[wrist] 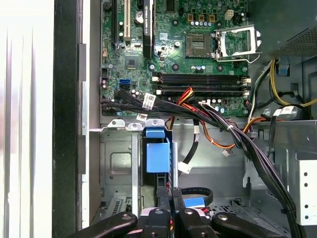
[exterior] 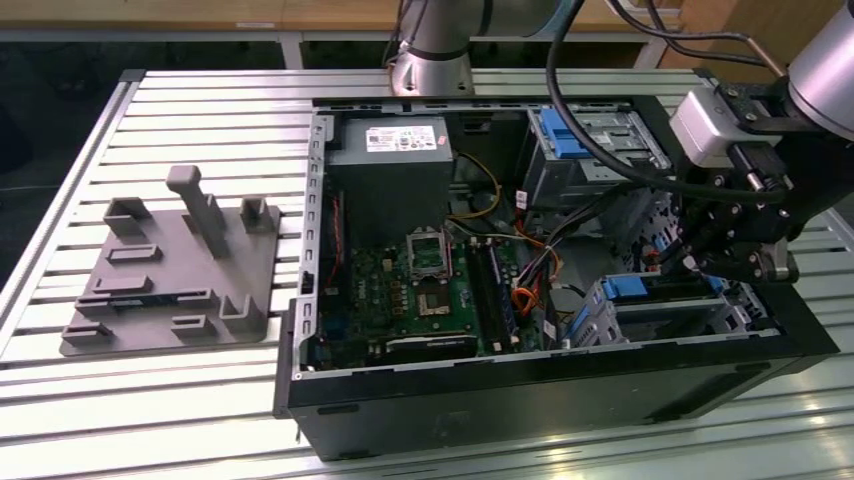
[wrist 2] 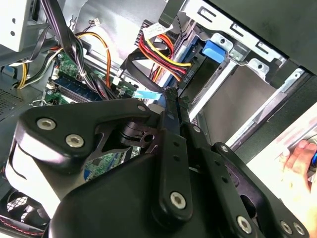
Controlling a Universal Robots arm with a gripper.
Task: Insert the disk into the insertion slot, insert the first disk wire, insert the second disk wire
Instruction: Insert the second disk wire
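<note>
Fingers [wrist: 171,198] seemingly pinched together just beside the seated disk [wrist: 157,156].

pincer [wrist 2: 173,99]: matt black metal; insertion slot [wrist: 119,163]: perforated silver sheet-metal

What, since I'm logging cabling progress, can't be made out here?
- Disk: in the exterior view, the gripper covers one end, so any plugged wires there can't be judged.
- Black wire bundle: in the first wrist view, it runs off the picture's edge, so its end is unseen.
- Hand: in the second wrist view, it is cut off by the edge.
</note>
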